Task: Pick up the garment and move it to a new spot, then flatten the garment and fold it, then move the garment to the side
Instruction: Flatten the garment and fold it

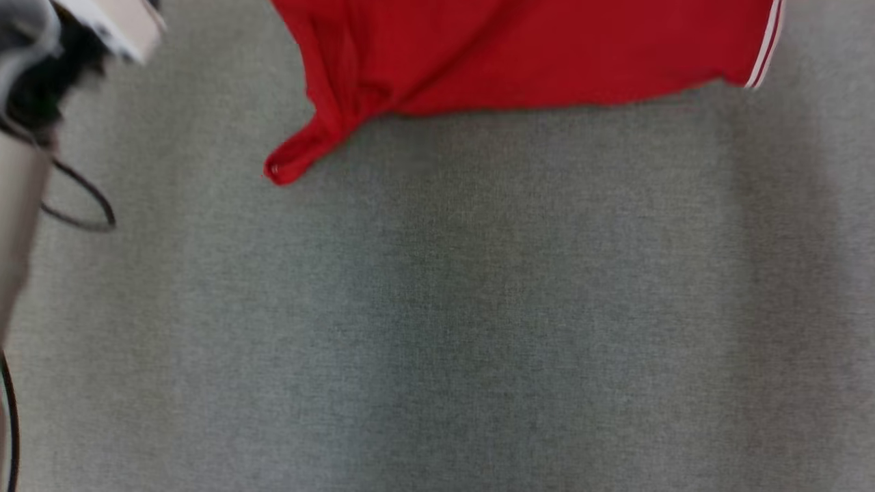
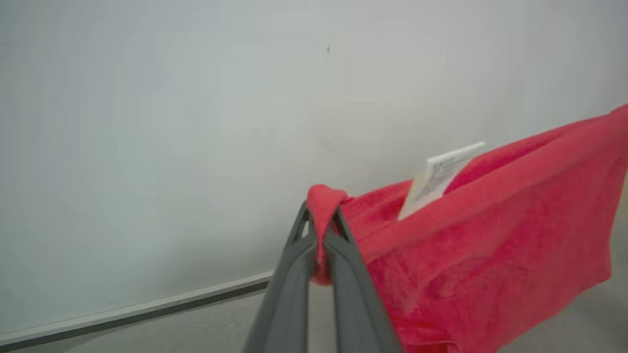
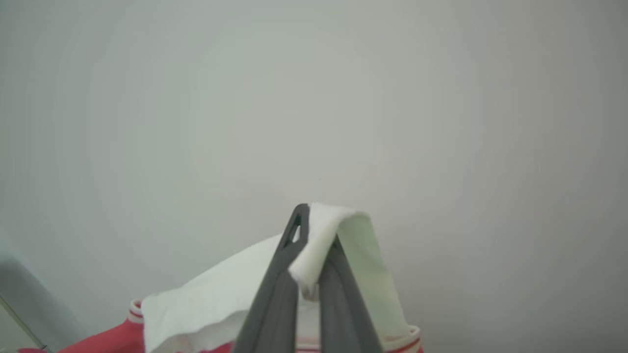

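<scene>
Grey carpet (image 1: 478, 307) is viewed downward from the head. A pale wall (image 2: 147, 122) is faced closely beyond the left pincer (image 2: 321, 214) and right pincer (image 3: 316, 229). The red garment (image 1: 519, 55) is shared.

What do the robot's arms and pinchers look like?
The left gripper and right gripper each have two long, dark grey fingers that narrow to tips with a small slot-shaped hole. The left forearm is pale, with a thin black cable looping beside it.

1 garment (image 1: 519, 55), 2 end effectors (image 2: 321, 215) (image 3: 316, 230) and 1 white label (image 2: 441, 179).
</scene>
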